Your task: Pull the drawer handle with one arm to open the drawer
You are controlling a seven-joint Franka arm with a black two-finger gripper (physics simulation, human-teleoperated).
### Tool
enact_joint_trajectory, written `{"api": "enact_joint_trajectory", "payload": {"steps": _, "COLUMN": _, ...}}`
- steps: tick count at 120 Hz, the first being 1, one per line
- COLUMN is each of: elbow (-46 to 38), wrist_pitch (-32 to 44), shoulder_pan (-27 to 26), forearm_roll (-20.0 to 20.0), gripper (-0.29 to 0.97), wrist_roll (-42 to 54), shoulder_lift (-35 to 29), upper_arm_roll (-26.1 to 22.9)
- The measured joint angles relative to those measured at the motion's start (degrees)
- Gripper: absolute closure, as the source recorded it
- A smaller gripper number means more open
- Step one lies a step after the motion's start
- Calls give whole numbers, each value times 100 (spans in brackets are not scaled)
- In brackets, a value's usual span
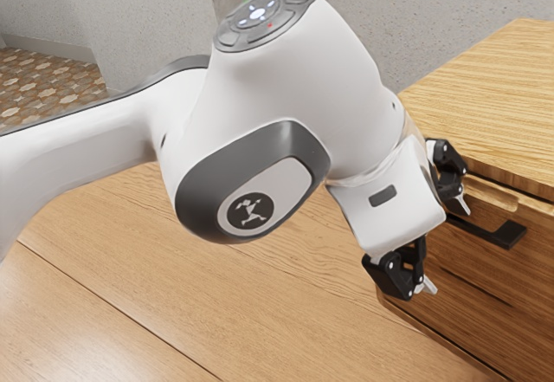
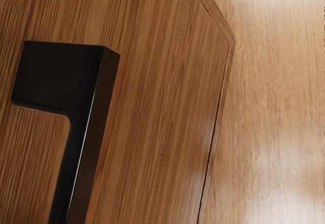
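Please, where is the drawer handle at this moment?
The drawer handle is at the exterior view's right, mounted on the wooden drawer front, just beside the open pincer.

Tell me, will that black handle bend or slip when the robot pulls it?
Probably won't bend: the handle looks like a thick, square-edged bar, so likely stiff. Its flat sides should grip well, though the sheen hints it may be smooth. It's fixed to the drawer front, so it would likely drag that along.

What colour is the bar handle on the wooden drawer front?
The bar handle is plain black, against the striped brown wooden drawer front; clearest in the wrist view.
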Motion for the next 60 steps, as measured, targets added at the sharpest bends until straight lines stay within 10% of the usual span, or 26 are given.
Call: {"api": "enact_joint_trajectory", "payload": {"steps": 60, "elbow": -349, "wrist_pitch": -27, "shoulder_pan": -2, "forearm_roll": -4, "gripper": 57, "wrist_roll": -256, "shoulder_lift": -458, "upper_arm_roll": 11}}
